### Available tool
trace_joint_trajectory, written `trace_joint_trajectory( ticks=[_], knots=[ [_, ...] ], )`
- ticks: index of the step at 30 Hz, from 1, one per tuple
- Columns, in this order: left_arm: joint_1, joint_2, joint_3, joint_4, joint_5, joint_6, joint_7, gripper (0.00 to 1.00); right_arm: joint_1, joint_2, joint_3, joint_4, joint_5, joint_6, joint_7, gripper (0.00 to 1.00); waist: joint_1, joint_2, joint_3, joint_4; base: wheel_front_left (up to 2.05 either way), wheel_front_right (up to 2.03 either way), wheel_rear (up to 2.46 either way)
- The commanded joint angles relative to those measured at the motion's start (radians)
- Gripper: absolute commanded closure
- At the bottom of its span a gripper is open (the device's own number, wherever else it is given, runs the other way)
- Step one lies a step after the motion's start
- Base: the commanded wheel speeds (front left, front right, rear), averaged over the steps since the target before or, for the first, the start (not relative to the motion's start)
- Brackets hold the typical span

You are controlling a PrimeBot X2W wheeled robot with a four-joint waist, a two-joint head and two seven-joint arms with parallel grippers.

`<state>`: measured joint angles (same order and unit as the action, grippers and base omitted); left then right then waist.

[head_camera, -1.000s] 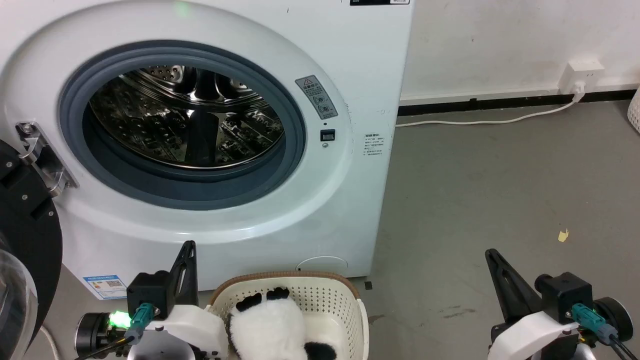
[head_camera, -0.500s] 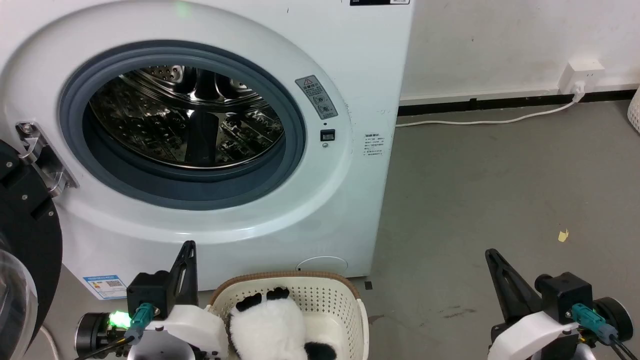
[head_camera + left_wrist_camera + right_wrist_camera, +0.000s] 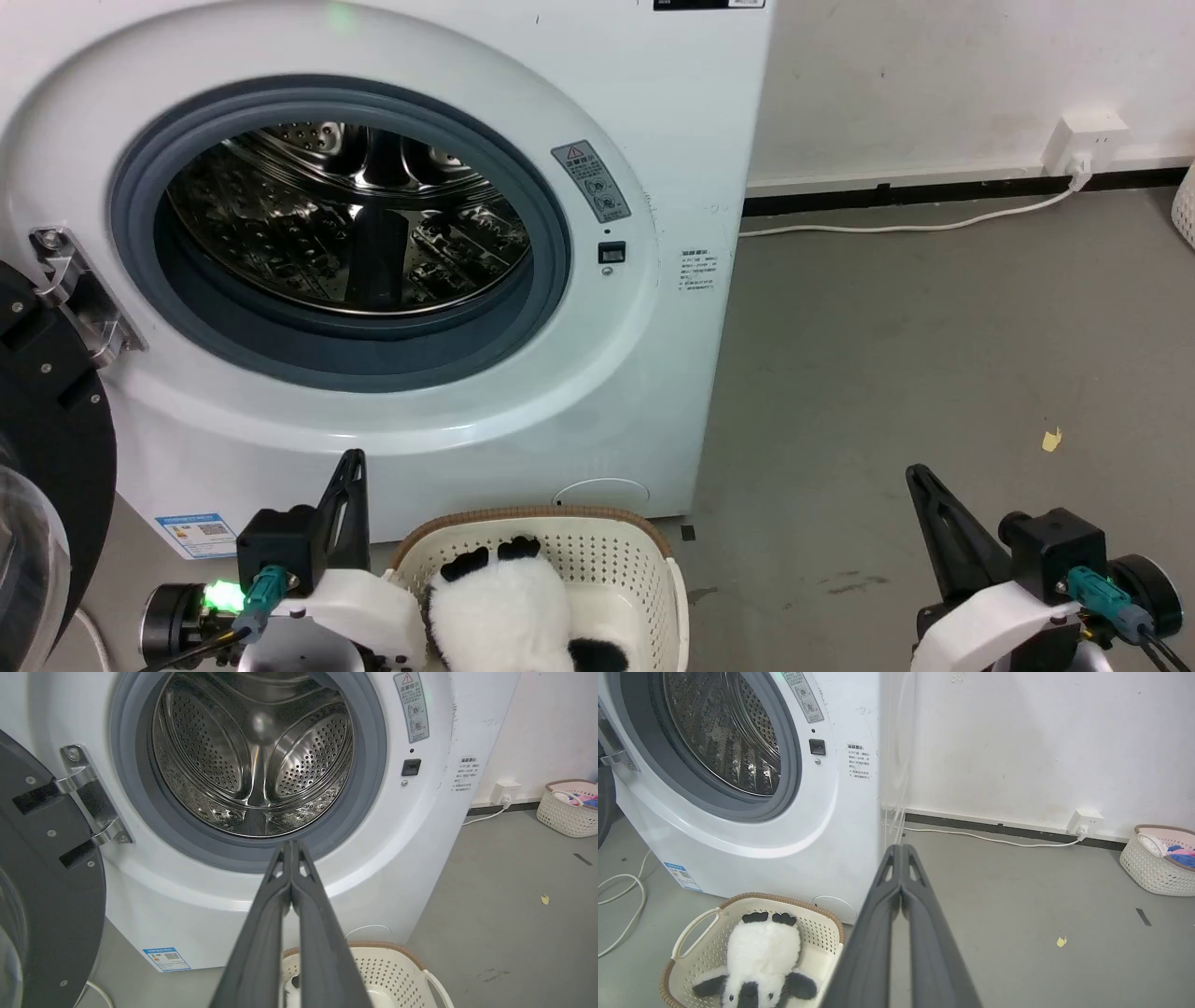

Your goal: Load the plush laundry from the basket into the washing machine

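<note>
**Panda [image 3: 499, 607] in the basket [image 3: 625, 560], both my grippers pressed together**

From my head cam the panda lies in the cream basket at 6 o'clock, with its black feet toward the washer [image 3: 653, 112]. The washer takes up the whole 11 o'clock side. Its door [image 3: 47, 448] hangs open at 9 o'clock, steel drum [image 3: 345, 224] in plain sight. My left gripper [image 3: 353, 467] is at 7 o'clock, just beside the basket. My right gripper [image 3: 920, 481] is at 5 o'clock over the grey floor [image 3: 934, 327], well apart from it. On the wrist cams both finger pairs are squeezed tip to tip, pinching nothing.
</note>
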<state>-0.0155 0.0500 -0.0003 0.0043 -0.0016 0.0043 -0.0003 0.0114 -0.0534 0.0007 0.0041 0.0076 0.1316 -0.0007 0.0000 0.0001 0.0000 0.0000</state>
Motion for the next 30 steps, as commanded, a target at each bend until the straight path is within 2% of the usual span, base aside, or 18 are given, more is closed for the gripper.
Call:
trace_joint_trajectory(
  ticks=[1, 17, 18, 30],
  knots=[
    [0.015, 0.0, 0.0, -0.004, 0.002, -0.004, 0.0, 1.0, -0.011, 0.003, -0.001, -0.004, -0.008, -0.001, 0.001, 1.0, 0.0, -0.0001, 0.0, 0.0, 0.0, 0.0, 0.0],
    [0.015, 0.0, 0.0, -0.004, 0.002, -0.004, 0.0, 1.0, -0.011, 0.003, -0.001, -0.004, -0.008, -0.001, 0.001, 1.0, 0.0, -0.0001, 0.0, 0.0, 0.0, 0.0, 0.0],
    [0.0, 0.0, 0.0, 0.0, 0.0, 0.0, 0.0, 0.0, 0.0, 0.0, 0.0, 0.0, 0.0, 0.0, 0.0, 0.0, 0.0, -0.0001, 0.0, 0.0, 0.0, 0.0, 0.0],
    [0.005, 0.0, -0.017, 0.006, -0.019, 0.01, -0.016, 0.0, 0.01, 0.0, 0.004, 0.01, 0.026, 0.0, -0.014, 0.0, 0.0, -0.0001, 0.0, 0.0, 0.0, 0.0, 0.0]
  ],
)
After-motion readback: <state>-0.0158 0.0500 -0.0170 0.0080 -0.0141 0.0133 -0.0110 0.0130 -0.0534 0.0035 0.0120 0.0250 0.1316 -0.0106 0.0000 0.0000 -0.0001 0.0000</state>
